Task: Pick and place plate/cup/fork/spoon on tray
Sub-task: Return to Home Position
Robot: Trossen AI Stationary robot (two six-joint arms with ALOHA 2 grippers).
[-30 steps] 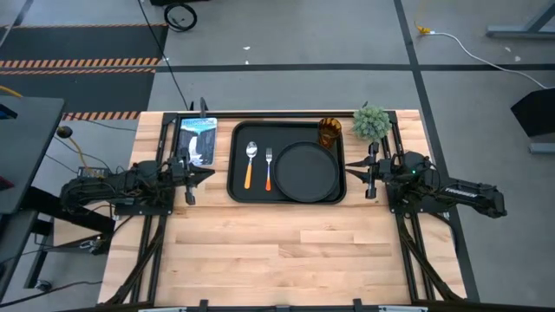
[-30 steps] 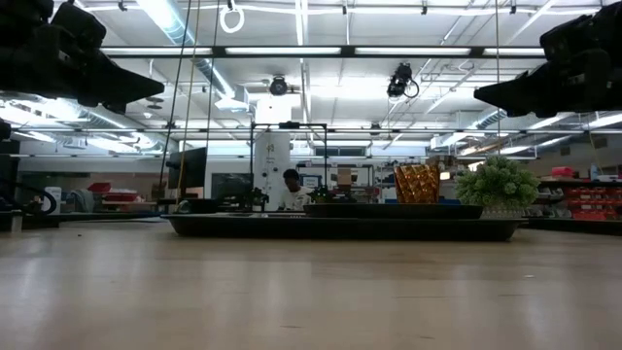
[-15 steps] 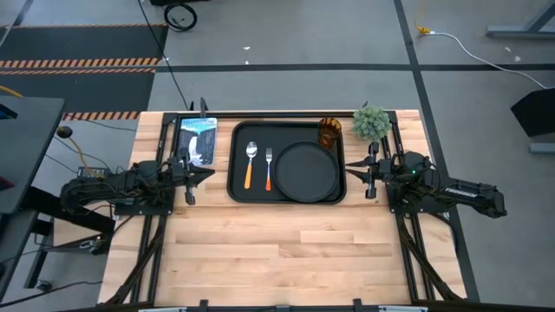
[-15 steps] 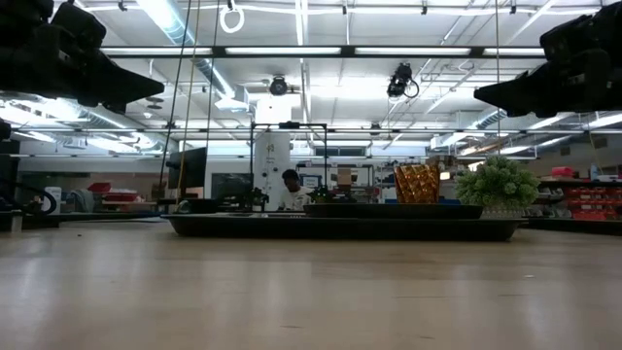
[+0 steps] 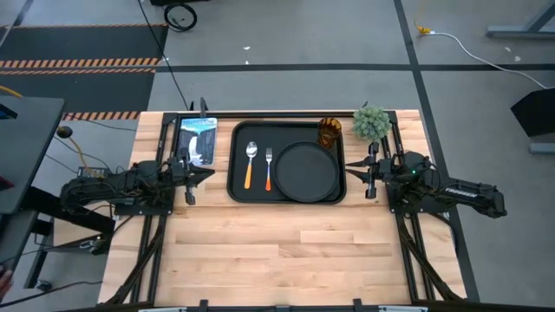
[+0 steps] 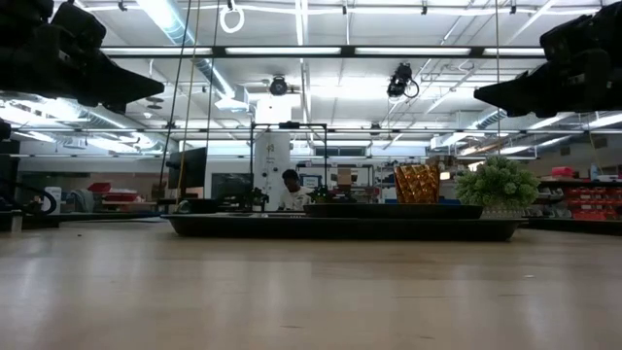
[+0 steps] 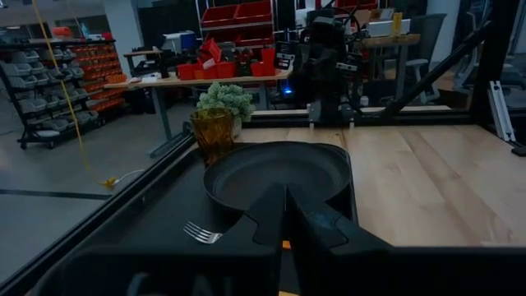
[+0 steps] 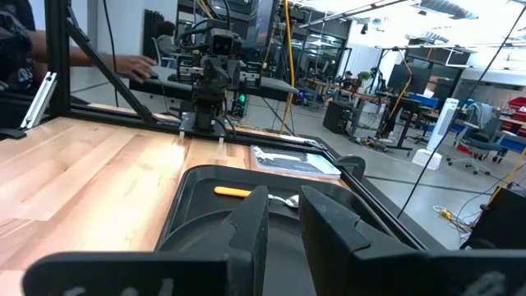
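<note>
The black rectangular tray [image 5: 286, 194] lies on the far middle of the wooden table. On it lie the round black plate [image 5: 308, 171], the spoon [image 5: 251, 163] and the fork [image 5: 269, 169], side by side, handles toward the near edge. The amber ribbed cup [image 5: 329, 132] stands upright in its far right corner. My left gripper [image 5: 206, 173] hovers shut and empty just left of the tray, pointing at it. My right gripper [image 5: 349, 166] hovers just right of the tray, fingers slightly apart and empty. The plate [image 7: 279, 173], cup [image 7: 214, 131] and fork tines [image 7: 201, 233] also show in the left wrist view.
A small green bushy plant [image 5: 371, 123] stands at the far right, beside the cup. A printed booklet [image 5: 198, 139] lies at the far left of the tray. Bare wooden table [image 5: 286, 251] stretches toward the near edge. A person sits in the room beyond [image 6: 290, 190].
</note>
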